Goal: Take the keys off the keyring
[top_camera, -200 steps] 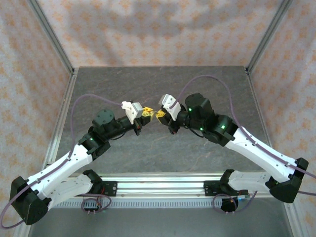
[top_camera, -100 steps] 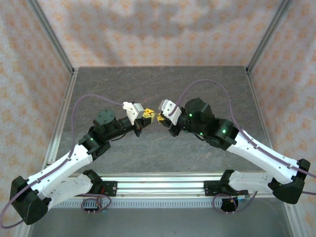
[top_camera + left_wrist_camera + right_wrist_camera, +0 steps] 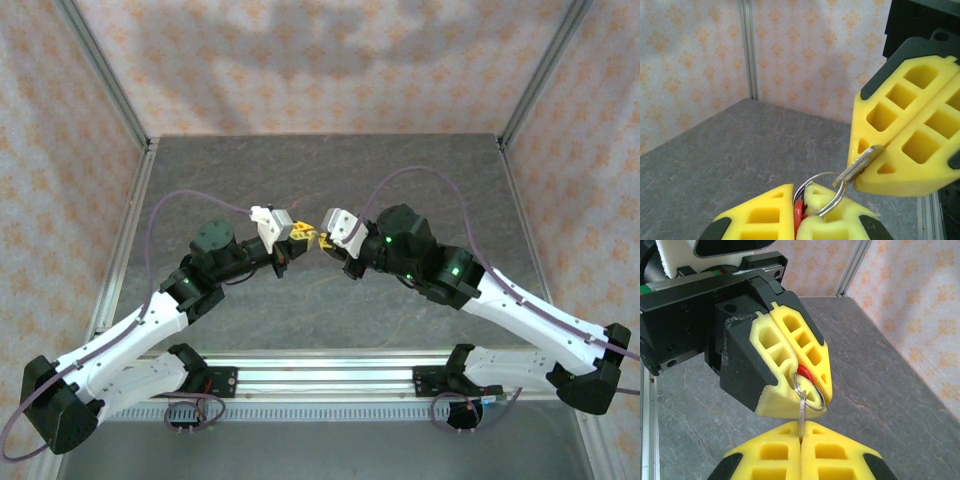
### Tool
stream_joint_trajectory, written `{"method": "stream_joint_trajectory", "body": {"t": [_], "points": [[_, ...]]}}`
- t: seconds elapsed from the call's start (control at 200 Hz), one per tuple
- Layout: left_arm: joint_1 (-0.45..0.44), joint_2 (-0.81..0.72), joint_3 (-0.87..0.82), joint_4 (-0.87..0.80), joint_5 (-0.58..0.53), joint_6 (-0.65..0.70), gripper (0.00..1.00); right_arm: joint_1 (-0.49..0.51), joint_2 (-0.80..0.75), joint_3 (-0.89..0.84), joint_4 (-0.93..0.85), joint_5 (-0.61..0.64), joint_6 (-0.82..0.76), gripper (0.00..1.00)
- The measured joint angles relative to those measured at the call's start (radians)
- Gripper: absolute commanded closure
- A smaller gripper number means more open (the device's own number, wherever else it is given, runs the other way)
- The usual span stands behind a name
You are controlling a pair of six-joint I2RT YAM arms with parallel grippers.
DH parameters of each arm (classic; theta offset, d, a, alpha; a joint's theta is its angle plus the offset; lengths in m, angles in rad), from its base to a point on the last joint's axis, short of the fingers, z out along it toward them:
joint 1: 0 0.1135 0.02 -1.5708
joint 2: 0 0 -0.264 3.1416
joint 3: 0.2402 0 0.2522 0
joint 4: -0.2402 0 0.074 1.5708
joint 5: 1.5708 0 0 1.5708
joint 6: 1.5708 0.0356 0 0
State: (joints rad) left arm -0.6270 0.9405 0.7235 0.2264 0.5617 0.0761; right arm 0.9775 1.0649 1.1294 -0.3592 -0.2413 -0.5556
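**A:** How far was the task judged to have been carried?

**B:** Not far. The key (image 3: 860,165) was seen threaded on the keyring (image 3: 821,174), and no separation had been made. Both were held in the air between the two arms, above the table (image 3: 250,180).

**A:** And how were the pincers set?

**B:** The left gripper (image 3: 799,202) was closed on the red tag (image 3: 799,216), so that the wire loop stood clear of its tips. The right gripper (image 3: 875,162) was clamped tight on one end of the key, and the other end met the loop. Which end was pinched could not be told.

**A:** What was left, then?

**B:** The whole removal, it was judged. The key had yet to be worked along the coil and out through the ring's split.

**A:** What was noted of the materials?

**B:** The key was a thin, flat strip of silvery-tan metal. The ring was fine, bright, round wire. The tag was glossy red and mostly buried between the fingers. The fingers (image 3: 790,350) were wedge-shaped yellow mouldings with square pockets, backed in black. The table was dark grey and mottled like stone.
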Motion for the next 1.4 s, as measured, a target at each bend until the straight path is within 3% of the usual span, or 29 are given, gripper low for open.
{"method": "stream_joint_trajectory", "body": {"t": [1.396], "points": [[0.021,0.017,0.013,-0.118,-0.06,0.003,1.0,0.057,0.133,0.033,0.05,0.161,-0.036,1.0]]}}
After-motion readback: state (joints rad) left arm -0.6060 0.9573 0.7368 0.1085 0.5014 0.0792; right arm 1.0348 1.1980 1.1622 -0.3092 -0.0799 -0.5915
